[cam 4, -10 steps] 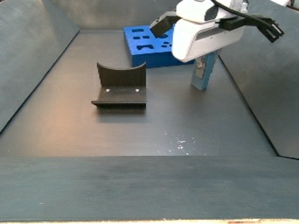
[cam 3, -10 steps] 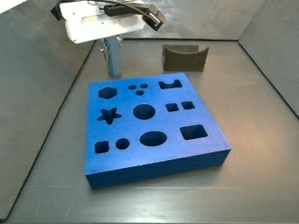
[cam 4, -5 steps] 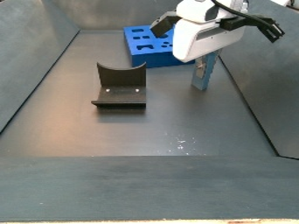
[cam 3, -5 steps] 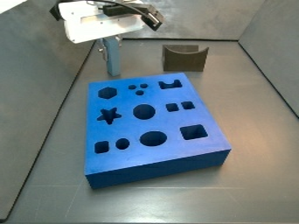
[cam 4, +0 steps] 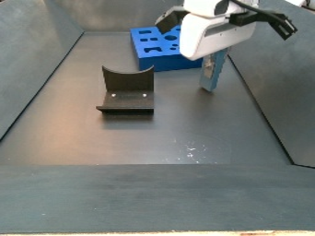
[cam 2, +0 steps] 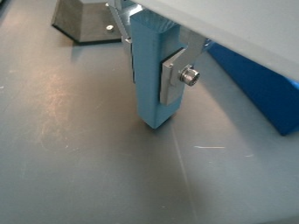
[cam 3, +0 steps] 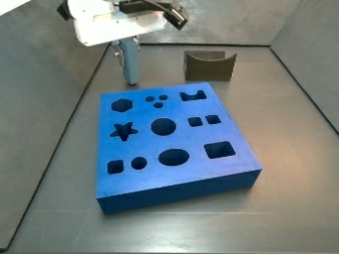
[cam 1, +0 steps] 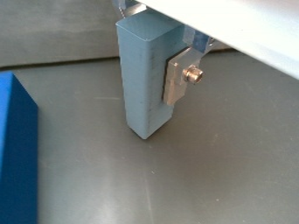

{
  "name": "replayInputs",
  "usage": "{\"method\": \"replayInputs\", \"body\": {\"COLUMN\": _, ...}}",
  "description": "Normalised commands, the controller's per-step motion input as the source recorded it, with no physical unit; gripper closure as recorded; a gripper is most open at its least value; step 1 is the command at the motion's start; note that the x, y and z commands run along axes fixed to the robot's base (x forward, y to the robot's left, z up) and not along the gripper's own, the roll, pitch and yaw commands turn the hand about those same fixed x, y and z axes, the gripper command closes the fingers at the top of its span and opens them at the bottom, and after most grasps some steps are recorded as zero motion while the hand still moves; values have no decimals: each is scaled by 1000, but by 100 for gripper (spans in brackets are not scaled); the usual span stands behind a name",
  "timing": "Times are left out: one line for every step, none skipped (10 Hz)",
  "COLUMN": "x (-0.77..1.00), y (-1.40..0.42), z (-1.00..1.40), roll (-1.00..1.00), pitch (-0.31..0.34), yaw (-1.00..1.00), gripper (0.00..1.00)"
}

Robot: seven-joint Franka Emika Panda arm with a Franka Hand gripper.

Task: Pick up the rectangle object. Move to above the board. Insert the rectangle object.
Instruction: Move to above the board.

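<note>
Change: tool (cam 3: 129, 42) is rising w/ the rectangle object (cam 3: 130, 65); block's base is lifting off the floor vs 0.5 s ago.
Tool: fingers (cam 1: 179, 74) are clamping the rectangle object (cam 1: 143, 74) near its top, upright.
Location: block is hanging beside the board (cam 3: 172, 139), near the fixture (cam 3: 208, 65).
Tip: keep lifting straight till clear of board's top, then be translating w/o tilting.

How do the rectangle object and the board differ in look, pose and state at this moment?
The rectangle object is a slim, upright light-blue block; the board is a wide, flat, bright-blue slab. The rectangle object's faces are plain, while the board's top has many shaped holes. The gripper is shut on the rectangle object beyond the board's far edge, and in a wrist view it seems to hang just off the floor; the board lies on the floor untouched. Both are blue and matte.
</note>
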Motion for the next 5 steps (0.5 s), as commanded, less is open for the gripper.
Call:
{"method": "replayInputs", "body": {"x": -112, "y": -120, "z": 1000, "roll": 260, "pitch": 164, "yaw": -211, "gripper": 100}}
{"method": "replayInputs", "body": {"x": -105, "y": -112, "z": 1000, "roll": 258, "pitch": 154, "yaw": -159, "gripper": 100}}
{"method": "replayInputs", "body": {"x": -100, "y": -108, "z": 1000, "roll": 249, "pitch": 124, "yaw": -93, "gripper": 100}}
{"method": "replayInputs", "body": {"x": -99, "y": -103, "z": 1000, "roll": 244, "pitch": 87, "yaw": -53, "gripper": 100}}
{"method": "replayInputs", "body": {"x": -98, "y": -99, "z": 1000, "roll": 246, "pitch": 61, "yaw": -28, "gripper": 100}}
